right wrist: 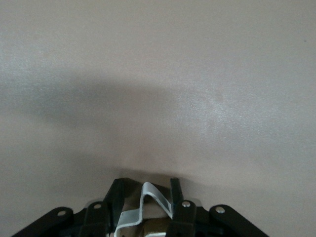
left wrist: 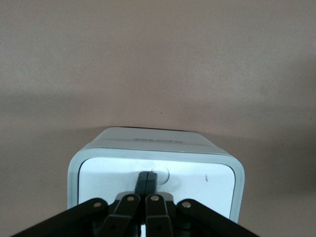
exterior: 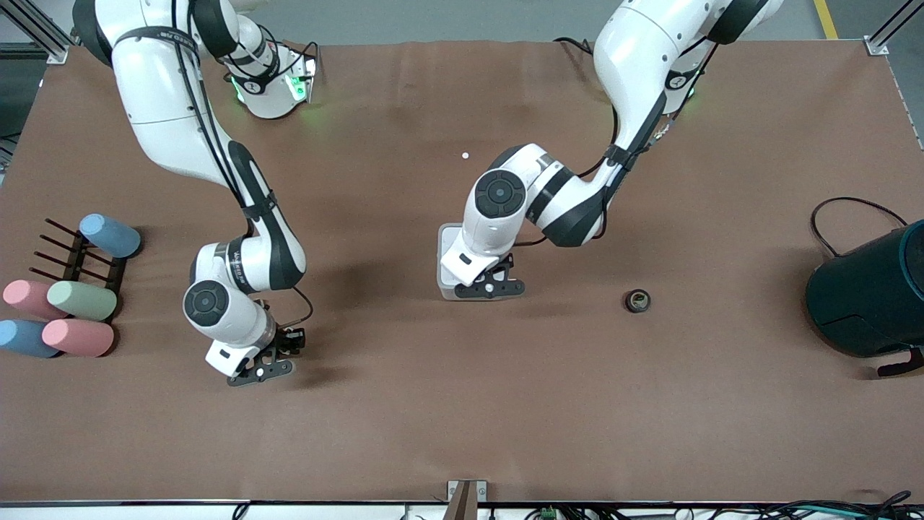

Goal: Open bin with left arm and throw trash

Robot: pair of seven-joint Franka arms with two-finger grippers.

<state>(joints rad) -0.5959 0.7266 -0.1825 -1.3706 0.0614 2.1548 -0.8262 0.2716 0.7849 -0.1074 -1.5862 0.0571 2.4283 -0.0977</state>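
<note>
Taking the front view as a clock face with the bench (exterior: pixel 462 433) centre as its hub, the right claw (exterior: pixel 268 363) is nearest the camera, at about 8 o'clock, down at the bench top. Its jaws stand apart, astride a whitish bent loop (right wrist: pixel 148 197) that touches one finger (right wrist: pixel 176 197). Whether they press on it yet cannot be told.

At 9 o'clock, by the bench edge, pastel cylinders (exterior: pixel 79 318) lie on and around a dark rack (exterior: pixel 72 256).

A dark ring (exterior: pixel 637 300) lies well apart from the bin (exterior: pixel 445 242), at the bin's 4 o'clock. At the 3 o'clock edge lies a big teal cylinder (exterior: pixel 866 296).

The bin sits near the hub. Its lid (left wrist: pixel 207 182) is flat down. The left claw (exterior: pixel 491 287) is over it, jaws together, tips touching the lid at a round dimple (left wrist: pixel 162 174).

A white speck (exterior: pixel 465 155) lies at 12 o'clock from the bin.
</note>
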